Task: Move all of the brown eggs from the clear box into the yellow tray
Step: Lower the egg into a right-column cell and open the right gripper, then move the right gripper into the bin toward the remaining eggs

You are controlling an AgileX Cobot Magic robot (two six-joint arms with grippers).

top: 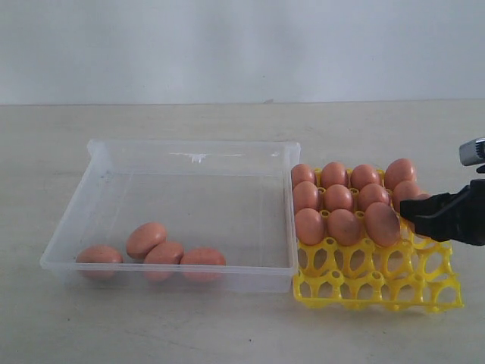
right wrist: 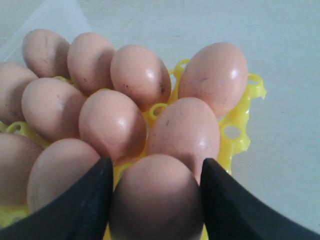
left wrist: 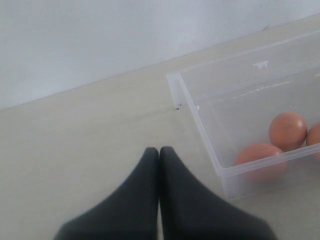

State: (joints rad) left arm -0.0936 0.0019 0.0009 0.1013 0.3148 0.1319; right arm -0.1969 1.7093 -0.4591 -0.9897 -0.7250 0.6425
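The clear box (top: 189, 155) holds several brown eggs (top: 146, 239) bunched at its front left. To its right, the yellow tray (top: 379, 284) has its back rows full of eggs (top: 338, 198) and its front row of cups bare. My right gripper (top: 413, 211) reaches in from the right over the tray's third row. In the right wrist view its jaws (right wrist: 156, 162) press both sides of one brown egg (right wrist: 157, 200) above the tray (right wrist: 240, 120). My left gripper (left wrist: 159, 150) is shut and empty, over bare table by a corner of the box (left wrist: 200, 120).
A pale wall runs behind the light table (top: 227, 326). Bare tabletop (top: 151, 121) lies behind the box, in front of it and to its left. Three eggs (left wrist: 287, 130) show through the box wall in the left wrist view.
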